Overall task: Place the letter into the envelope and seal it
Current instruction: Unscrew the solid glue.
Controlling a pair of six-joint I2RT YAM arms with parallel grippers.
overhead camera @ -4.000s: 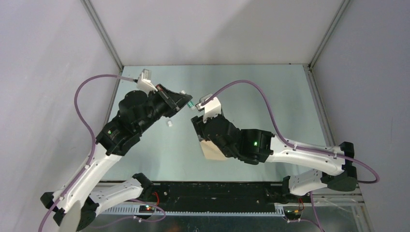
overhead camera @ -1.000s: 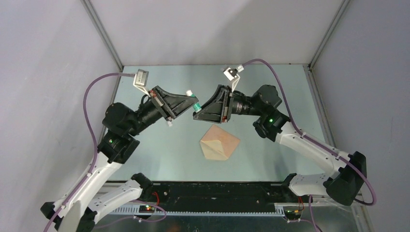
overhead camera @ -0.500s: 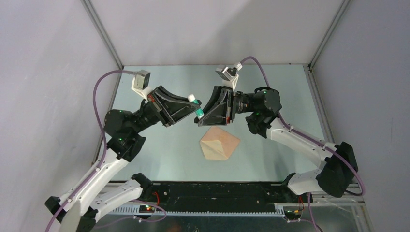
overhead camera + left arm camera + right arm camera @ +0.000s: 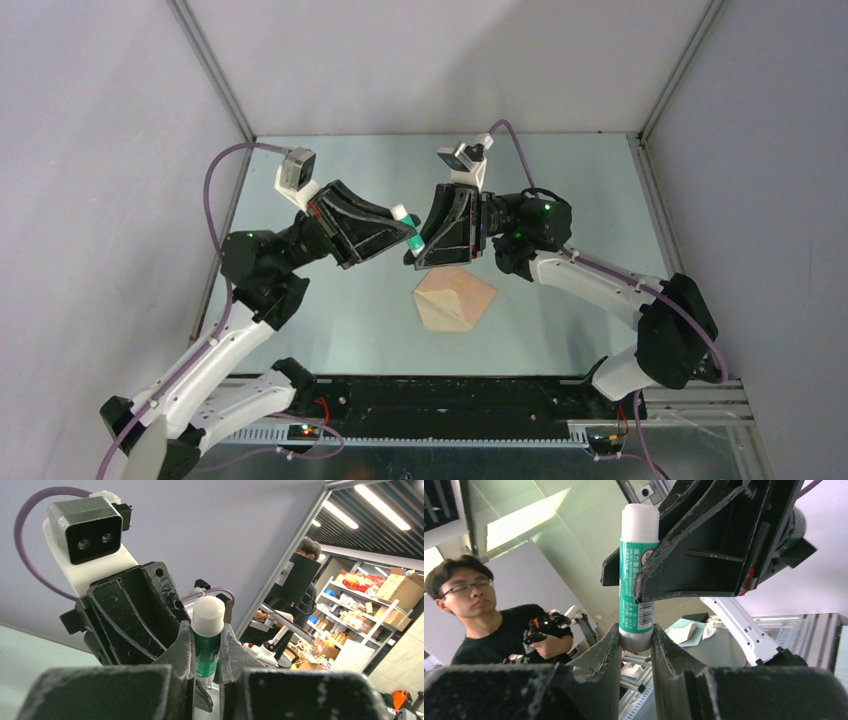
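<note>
A green glue stick (image 4: 407, 226) with a white cap hangs in the air between both grippers, above the table. My left gripper (image 4: 401, 222) is shut on its green body just below the cap (image 4: 207, 617). My right gripper (image 4: 416, 250) is shut on its grey bottom end (image 4: 636, 639). In the right wrist view the left gripper's fingers (image 4: 684, 575) cross the stick's middle. The tan envelope (image 4: 455, 300) lies flat on the table just below and to the right, showing diagonal fold lines. The letter is hidden.
Grey enclosure walls with metal corner posts (image 4: 215, 75) stand at the back and both sides. A black rail (image 4: 450, 400) runs along the near edge between the arm bases. The table (image 4: 560, 190) is glossy pale green.
Four seconds ago my right gripper was lower in the air; it has since risen to the glue stick. Over the last second both grippers and the stick drifted slightly down and right.
</note>
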